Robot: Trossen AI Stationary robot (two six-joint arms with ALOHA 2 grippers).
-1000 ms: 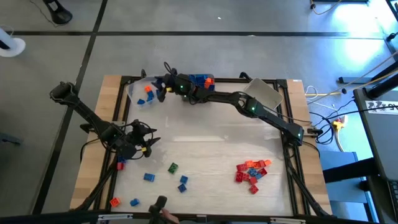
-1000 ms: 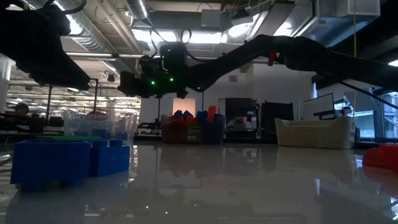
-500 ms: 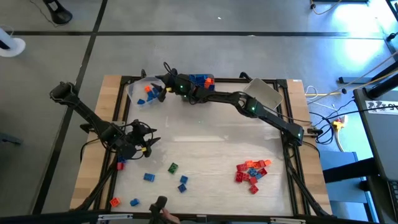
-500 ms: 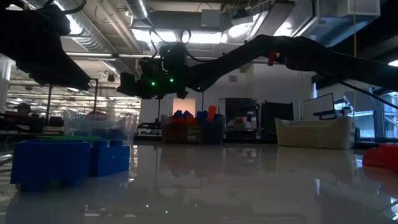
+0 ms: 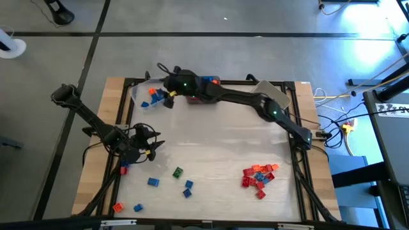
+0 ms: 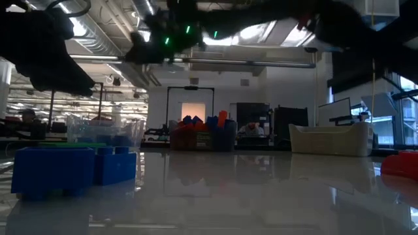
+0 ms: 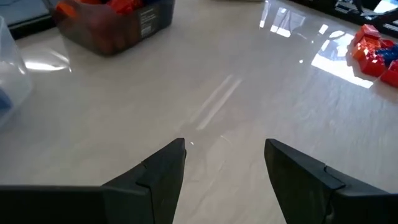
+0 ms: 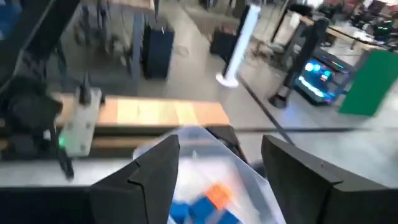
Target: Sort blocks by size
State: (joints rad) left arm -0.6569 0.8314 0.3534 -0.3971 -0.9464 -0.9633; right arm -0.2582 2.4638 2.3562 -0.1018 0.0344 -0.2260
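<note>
Right gripper reaches across the far side of the table, hanging above the clear bin at the far left corner; fingers spread apart, nothing between them. The right wrist view looks down past them into that bin, with an orange block and blue blocks inside. From above, orange and blue pieces show in the clear bin too. Just beside it along the far edge sits a dark bin holding blue and orange blocks, mostly hidden under the right arm. A grey bin stands further right on the far edge; contents cannot be told. Left gripper sits low over the table's left-middle, fingers wide apart with only bare tabletop between them, holding nothing. Loose blocks lie near it on the near-left: a red one, blue ones, a green one, an orange one. A red pile with some orange and blue pieces lies on the near-right, well apart from both grippers. In the low view large blue blocks fill the near left.
</note>
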